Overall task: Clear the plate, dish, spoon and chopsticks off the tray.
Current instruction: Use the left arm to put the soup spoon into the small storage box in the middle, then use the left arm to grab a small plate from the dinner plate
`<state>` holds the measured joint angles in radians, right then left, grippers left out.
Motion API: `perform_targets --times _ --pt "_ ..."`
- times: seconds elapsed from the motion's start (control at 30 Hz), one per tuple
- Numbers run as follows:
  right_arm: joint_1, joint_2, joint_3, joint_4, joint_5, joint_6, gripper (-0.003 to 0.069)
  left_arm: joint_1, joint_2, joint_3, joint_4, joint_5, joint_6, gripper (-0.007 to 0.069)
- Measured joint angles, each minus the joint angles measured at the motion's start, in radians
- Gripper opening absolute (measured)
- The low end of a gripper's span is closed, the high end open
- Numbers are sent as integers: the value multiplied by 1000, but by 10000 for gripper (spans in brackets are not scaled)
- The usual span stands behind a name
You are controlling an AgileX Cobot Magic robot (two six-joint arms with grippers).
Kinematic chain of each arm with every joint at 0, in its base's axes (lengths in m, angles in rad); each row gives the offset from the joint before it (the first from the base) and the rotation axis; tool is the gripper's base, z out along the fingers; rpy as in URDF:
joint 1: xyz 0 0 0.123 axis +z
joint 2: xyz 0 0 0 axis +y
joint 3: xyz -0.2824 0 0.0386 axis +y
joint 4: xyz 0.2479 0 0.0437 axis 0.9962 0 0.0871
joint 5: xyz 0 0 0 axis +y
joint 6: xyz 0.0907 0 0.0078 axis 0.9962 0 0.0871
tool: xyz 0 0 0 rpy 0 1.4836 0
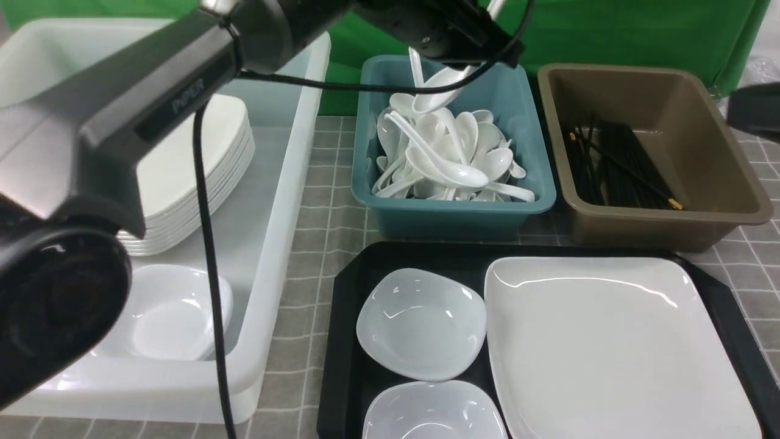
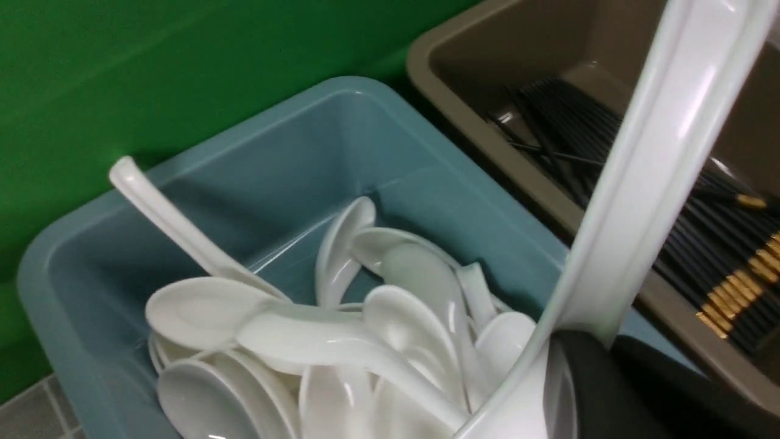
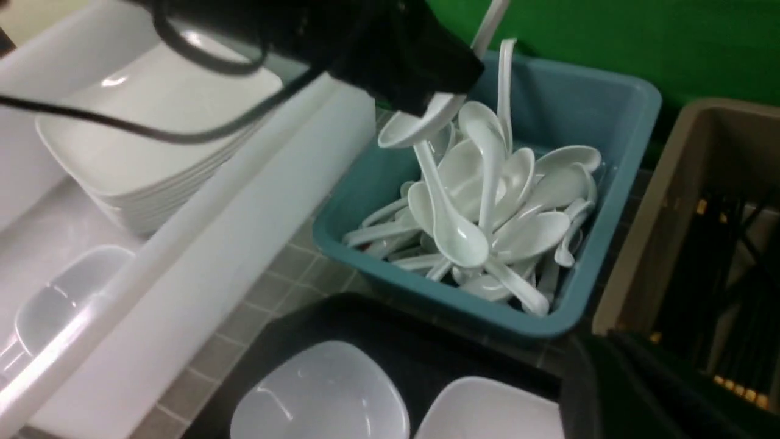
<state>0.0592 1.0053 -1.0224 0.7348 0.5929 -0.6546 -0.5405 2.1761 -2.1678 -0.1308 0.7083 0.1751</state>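
My left gripper (image 1: 458,60) is shut on the white spoon (image 1: 436,87) and holds it tilted above the teal bin (image 1: 529,146), which holds several white spoons. In the left wrist view the spoon's handle (image 2: 652,158) runs up from the dark fingers (image 2: 588,390). The large white plate (image 1: 609,347) lies on the black tray (image 1: 344,366), with two small white dishes (image 1: 421,323) (image 1: 434,413) to its left. Several black chopsticks (image 1: 615,164) lie in the brown bin (image 1: 731,177). My right gripper (image 1: 754,111) hovers at the right by the brown bin; its jaws are too dark to read.
A long white bin (image 1: 286,201) at the left holds a stack of white plates (image 1: 195,164) and small dishes (image 1: 170,317). A green backdrop stands behind the bins. The grey checked cloth (image 1: 317,238) covers the table.
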Motion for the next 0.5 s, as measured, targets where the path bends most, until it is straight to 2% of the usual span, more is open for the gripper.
perform_targets --times 0.13,0.23,0.27,0.3,0.4,0.47,0.5 --pt "0 56 0 27 13 -53 36 15 53 0 10 -23 0 24" --pt "0 71 0 32 24 -71 36 17 88 0 53 -43 -10 71" --pt "0 71 0 32 26 -73 37 17 100 0 71 -53 -19 127" --pt "0 71 0 34 26 -75 37 17 101 0 74 -58 -19 145" --pt "0 71 0 36 28 -80 37 17 100 0 131 -62 -53 301" --pt "0 71 0 36 33 -81 37 15 89 0 185 -55 -118 388" --pt "0 71 0 37 39 -82 37 14 68 0 227 -30 -194 453"
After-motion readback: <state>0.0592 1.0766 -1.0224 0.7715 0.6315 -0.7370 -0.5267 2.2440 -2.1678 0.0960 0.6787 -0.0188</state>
